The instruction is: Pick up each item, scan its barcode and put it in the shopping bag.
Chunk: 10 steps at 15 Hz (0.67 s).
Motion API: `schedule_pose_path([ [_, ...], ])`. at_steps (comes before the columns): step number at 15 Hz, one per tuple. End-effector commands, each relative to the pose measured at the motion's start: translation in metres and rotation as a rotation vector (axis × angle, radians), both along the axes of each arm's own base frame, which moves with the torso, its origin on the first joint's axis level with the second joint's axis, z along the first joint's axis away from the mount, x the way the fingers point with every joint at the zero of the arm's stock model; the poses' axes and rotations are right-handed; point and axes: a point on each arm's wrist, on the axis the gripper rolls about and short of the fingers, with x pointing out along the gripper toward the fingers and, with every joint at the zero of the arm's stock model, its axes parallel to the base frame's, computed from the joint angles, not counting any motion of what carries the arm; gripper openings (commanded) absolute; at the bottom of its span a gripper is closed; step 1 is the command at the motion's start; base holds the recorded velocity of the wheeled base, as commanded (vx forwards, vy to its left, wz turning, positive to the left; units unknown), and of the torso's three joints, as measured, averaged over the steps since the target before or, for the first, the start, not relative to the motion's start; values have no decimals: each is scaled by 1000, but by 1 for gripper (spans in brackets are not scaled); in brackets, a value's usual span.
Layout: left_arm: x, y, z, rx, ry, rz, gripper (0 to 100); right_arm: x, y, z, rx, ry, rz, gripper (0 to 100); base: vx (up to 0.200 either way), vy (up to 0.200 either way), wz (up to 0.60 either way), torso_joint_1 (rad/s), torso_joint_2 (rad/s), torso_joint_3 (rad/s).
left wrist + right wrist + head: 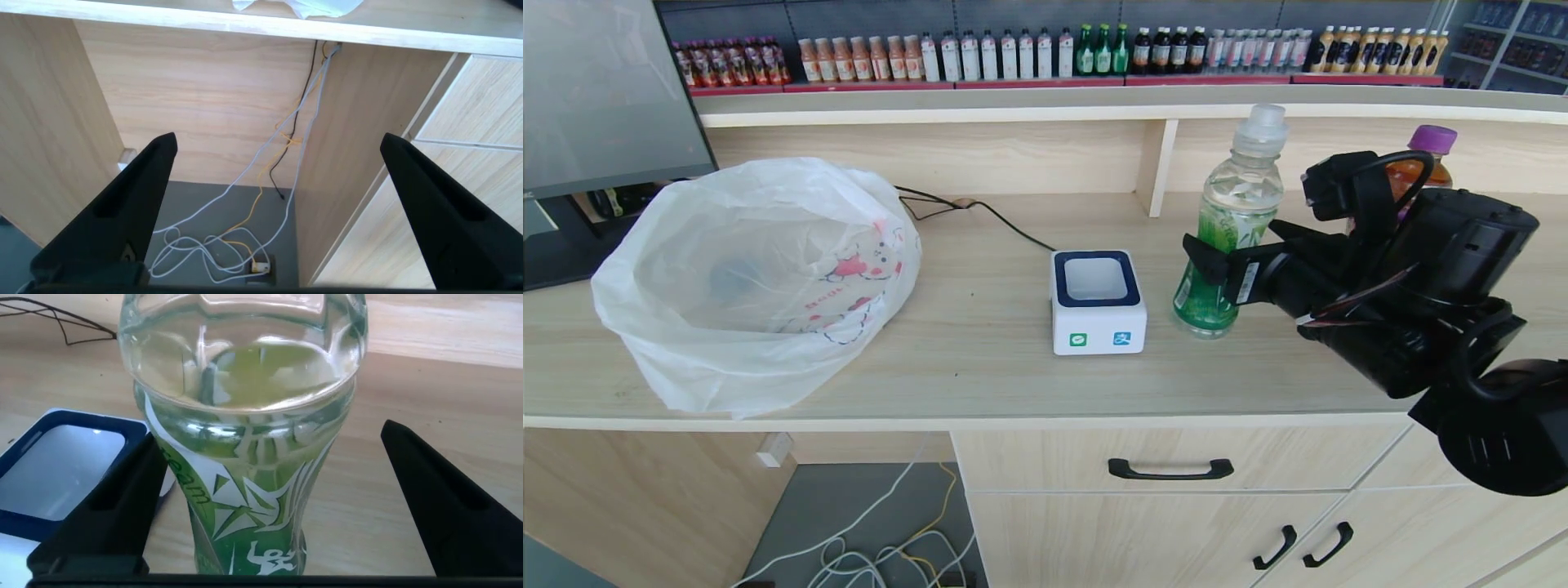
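While the green bottle point(1232, 220) is standing upright on the worktop point(980, 359) beside the scanner point(1097, 302), the right pincer point(274, 514) is bracketing it with jaws open, seemingly lined up for a grip; the left pincer point(274, 204) is hanging open below the worktop edge

Dark monitor point(605, 90), stocked drink shelf point(1054, 53), drawer handles point(1170, 469), floor cables point(849, 563)

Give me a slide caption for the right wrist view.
Open right gripper flanks the green-labelled bottle beside the scanner.
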Motion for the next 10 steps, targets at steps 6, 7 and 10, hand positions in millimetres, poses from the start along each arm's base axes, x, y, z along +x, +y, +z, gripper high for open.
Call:
schedule_pose_path([
  [6,0,0,0,0,1,0,100,10,4,2,-21,-16,-44,100,0,0,0,0,0,0],
  [7,0,0,0,-2,1,1,100,10,5,2,-35,-20,-54,100,0,0,0,0,0,0],
  [10,0,0,0,0,1,0,100,11,5,2,-58,-26,-65,100,0,0,0,0,0,0],
])
